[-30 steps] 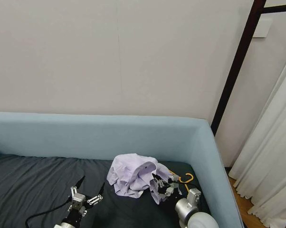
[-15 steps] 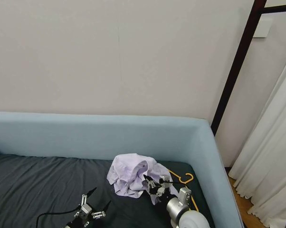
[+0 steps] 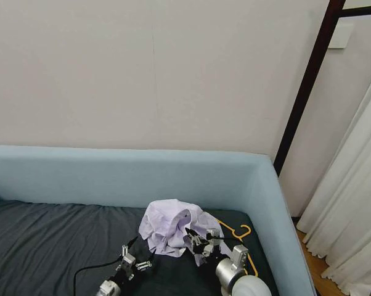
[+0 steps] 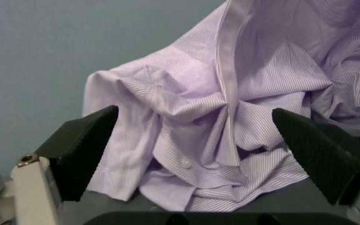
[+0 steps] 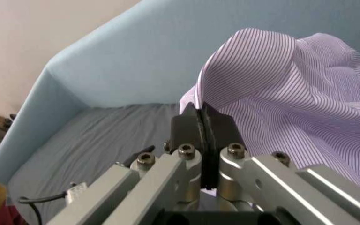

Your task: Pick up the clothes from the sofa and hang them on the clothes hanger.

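Note:
A crumpled lilac striped shirt (image 3: 170, 227) lies at the right end of the sofa's dark seat (image 3: 44, 237). My right gripper (image 3: 199, 240) is at the shirt's right edge, shut on a raised fold of the fabric (image 5: 200, 123), and the shirt (image 5: 292, 93) spreads behind it. To the shirt's lower left, my left gripper (image 3: 135, 260) stands open just short of the cloth. In the left wrist view the shirt (image 4: 230, 117) bunches between and beyond its spread black fingers (image 4: 80, 147). An orange hanger (image 3: 241, 232) lies on the seat to the right of the shirt.
The light blue sofa back (image 3: 124, 176) and right armrest (image 3: 275, 228) wall in the seat. A black clothes rack post (image 3: 302, 92) rises to the right against the wall. White curtains (image 3: 352, 203) hang at the far right.
My left gripper has moved right across the seat, close to the shirt. The right gripper has shifted slightly left, still shut on the fabric.

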Available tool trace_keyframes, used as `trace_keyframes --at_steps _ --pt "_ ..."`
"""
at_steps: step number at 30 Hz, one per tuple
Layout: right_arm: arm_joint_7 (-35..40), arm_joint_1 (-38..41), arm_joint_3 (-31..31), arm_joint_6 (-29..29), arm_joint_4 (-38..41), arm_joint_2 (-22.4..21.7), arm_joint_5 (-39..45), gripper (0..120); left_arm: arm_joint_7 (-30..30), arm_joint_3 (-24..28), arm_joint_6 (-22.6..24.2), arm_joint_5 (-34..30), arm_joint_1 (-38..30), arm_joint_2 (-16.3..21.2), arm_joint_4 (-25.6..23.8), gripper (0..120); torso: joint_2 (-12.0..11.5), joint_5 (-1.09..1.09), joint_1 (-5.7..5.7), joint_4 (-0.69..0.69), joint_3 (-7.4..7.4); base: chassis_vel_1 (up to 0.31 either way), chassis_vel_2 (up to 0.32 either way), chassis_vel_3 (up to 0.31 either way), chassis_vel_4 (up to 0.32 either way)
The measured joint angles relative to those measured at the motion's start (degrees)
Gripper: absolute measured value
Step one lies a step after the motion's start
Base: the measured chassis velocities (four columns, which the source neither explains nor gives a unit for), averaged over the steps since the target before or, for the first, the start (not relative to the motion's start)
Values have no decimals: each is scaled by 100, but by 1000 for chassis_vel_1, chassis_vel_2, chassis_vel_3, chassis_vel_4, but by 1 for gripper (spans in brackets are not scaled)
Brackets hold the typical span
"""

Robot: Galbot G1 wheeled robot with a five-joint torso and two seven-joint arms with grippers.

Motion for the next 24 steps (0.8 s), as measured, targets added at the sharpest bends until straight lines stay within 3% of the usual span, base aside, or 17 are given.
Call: trace_keyframes --at_steps 9,24 --pt "-9 -70 62 19 53 33 4 0 -596 325 190 141 -435 -326 648 96 0 0 0 0 0 0 0 0 0" --pt "-14 -69 68 51 68 43 14 0 -1472 804 428 672 -718 -628 1126 89 0 -1 0 0 0 0 0 0 0"
